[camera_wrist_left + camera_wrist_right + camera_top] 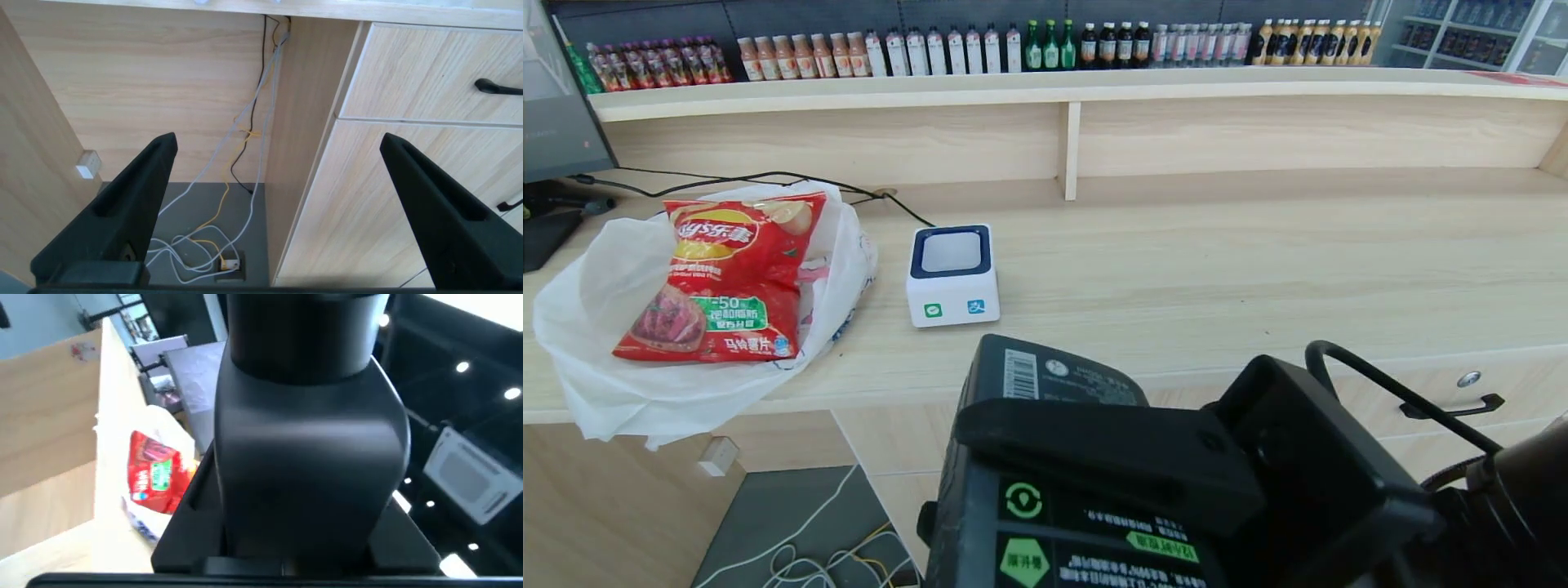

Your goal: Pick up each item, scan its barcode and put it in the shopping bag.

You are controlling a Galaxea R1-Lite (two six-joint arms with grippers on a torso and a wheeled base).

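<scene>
The right claw (1013, 445) was clamped on a black pack (1054, 380), with one finger (1111, 457) lying across the pack's front. A barcode (1020, 374) showed near the pack's top corner. The pack was held off the desk (1217, 269), nearer the robot than the scanner (952, 274) and a little to its right, apart from it.

The left claw (278, 155) gaped wide with nothing between its fingers (122, 212). It sat lower than the scanner, facing the desk's front panels and a tangle of wires (204, 245) on the floor.

The scanner, a white box with a blue-framed window on top, stood on the desk. Just left of it lay the white bag (596, 327), spread open, with a red chip packet (727, 278) lying flat at its mouth. Whether the packet was fully inside could not be told. A black cord (727, 178) ran from behind the scanner off to the left, towards a monitor (560, 90). Well behind the scanner, a row of bottles (1045, 45) lined the shelf.
</scene>
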